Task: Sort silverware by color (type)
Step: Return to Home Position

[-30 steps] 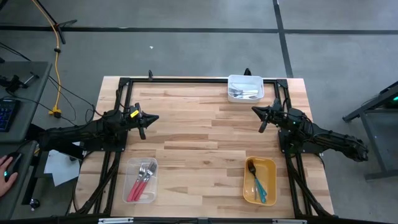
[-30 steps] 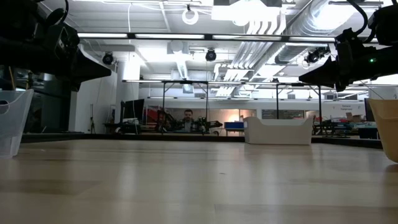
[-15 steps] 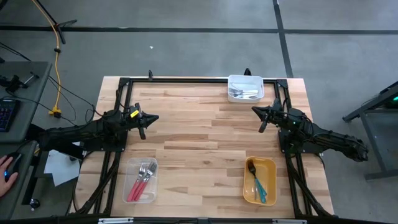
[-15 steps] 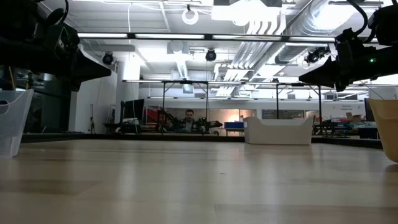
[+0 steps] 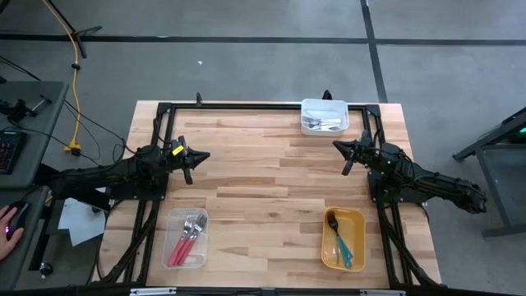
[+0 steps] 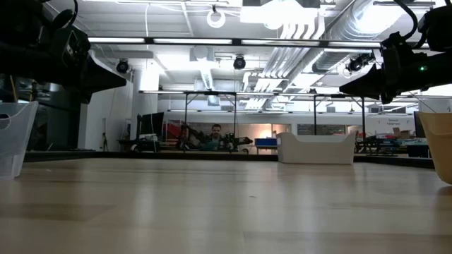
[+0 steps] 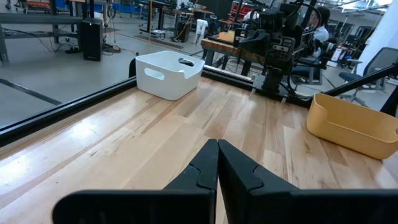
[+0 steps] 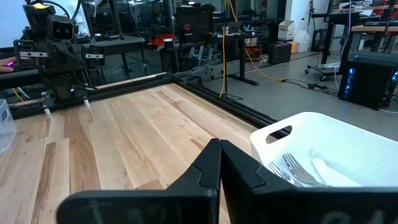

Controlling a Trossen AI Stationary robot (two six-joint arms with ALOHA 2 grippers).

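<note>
Wooden tabletop (image 5: 263,177) is carrying three bins, w/ the silverware sitting sorted inside them. Red-handled pieces (image 5: 186,238) are lying in the clear bin (image 5: 169,247) on the left arm's side. Teal-handled pieces (image 5: 345,247) are lying in the yellow bin (image 5: 328,261) on the right arm's side. White-handled pieces (image 5: 322,124) are resting in the white bin (image 5: 306,106) at the opposite edge, nearer the right arm. Left tool (image 5: 194,159) is hanging above the wood on the left, well apart from every bin, its fingers (image 7: 202,168) pressing together. Right tool (image 5: 345,156) is hanging on the right, btwn white & yellow bins but touching neither, fingers (image 8: 235,168) likewise pressing together. Both tools are pointing inward at each other across the bare middle. Beyond the tabletop, a workshop room is showing, w/ a person (image 6: 216,134) sitting far back.
</note>
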